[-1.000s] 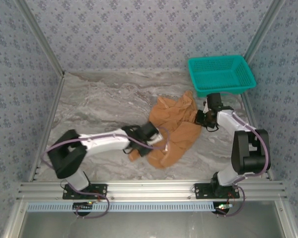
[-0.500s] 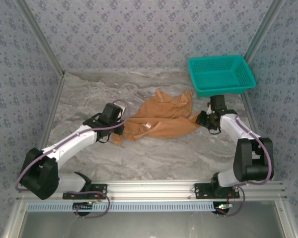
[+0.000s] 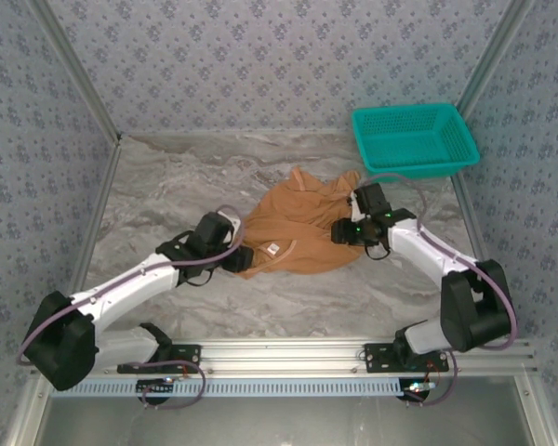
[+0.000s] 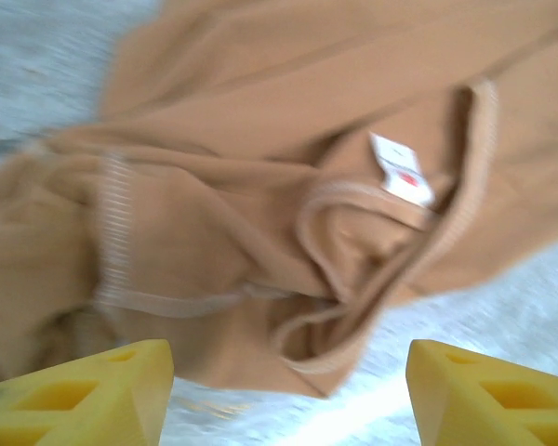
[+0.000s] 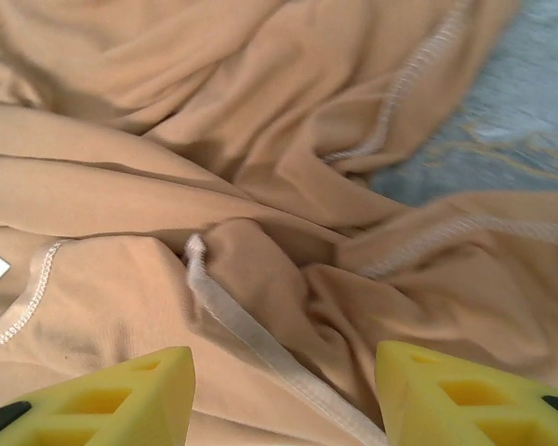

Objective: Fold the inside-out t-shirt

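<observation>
I see t-shirt (image 3: 298, 228) crumpled on surface (image 3: 167, 186), near basket (image 3: 414, 139) | left tool (image 3: 245, 258) spread, empty, at shirt edge farthest from basket | right tool (image 3: 341, 232) spread, empty, at edge nearest basket

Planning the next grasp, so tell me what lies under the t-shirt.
The t-shirt lies crumpled on the marbled table, which shows around it. Its folds overlap, so anything beneath the cloth is hidden.
</observation>
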You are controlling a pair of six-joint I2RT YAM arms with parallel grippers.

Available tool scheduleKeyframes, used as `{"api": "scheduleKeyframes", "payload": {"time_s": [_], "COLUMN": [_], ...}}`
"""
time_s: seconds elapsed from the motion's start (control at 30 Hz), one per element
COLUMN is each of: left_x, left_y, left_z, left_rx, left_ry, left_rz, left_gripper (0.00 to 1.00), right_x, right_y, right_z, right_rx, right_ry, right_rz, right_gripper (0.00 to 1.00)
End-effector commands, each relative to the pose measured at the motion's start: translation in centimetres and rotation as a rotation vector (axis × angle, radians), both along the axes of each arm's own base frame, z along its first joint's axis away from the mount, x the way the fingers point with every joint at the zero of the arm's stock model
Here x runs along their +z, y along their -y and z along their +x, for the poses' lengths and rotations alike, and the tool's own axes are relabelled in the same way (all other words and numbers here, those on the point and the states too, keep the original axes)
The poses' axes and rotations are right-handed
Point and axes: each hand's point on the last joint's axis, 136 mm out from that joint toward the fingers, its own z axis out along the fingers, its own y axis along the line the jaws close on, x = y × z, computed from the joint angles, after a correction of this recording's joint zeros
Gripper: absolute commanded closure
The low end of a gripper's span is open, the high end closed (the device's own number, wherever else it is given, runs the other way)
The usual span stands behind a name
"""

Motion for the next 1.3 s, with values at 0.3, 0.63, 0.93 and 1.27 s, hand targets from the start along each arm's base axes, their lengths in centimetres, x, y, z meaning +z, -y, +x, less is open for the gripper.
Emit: {"api": "scheduleKeyframes", "payload": {"time_s": [0.3, 0.63, 0.93, 1.27], "left_x": [-5.2, -6.4, -2.3, 10.2], "left_y": [2.6, 3.3, 4.1, 2.0], "left_z": [-1.9, -0.6, 0.8, 3.0], "left_rx": [-0.125, -0.13, -0.15, -0.041], "left_ry": [-0.166, -0.15, -0.028, 0.324], "left_rz": [0.051, 0.082, 0.031, -0.061], "left_gripper": [0.38, 0.66, 0.94, 1.0], "right_x": [-2.5, -3.2, 1.4, 14.1], "right_y": [-1.2, -1.4, 0.1, 2.1], "right_z": [0.9, 1.2, 1.3, 2.4], "right_rx": [0.131, 0.143, 0.119, -0.001], "right_ry": [-0.04, -0.051, 0.05, 0.444], "right_rz": [-0.146, -0.152, -0.171, 0.018], "right_gripper": [0.56, 0.78, 1.0, 1.0]}}
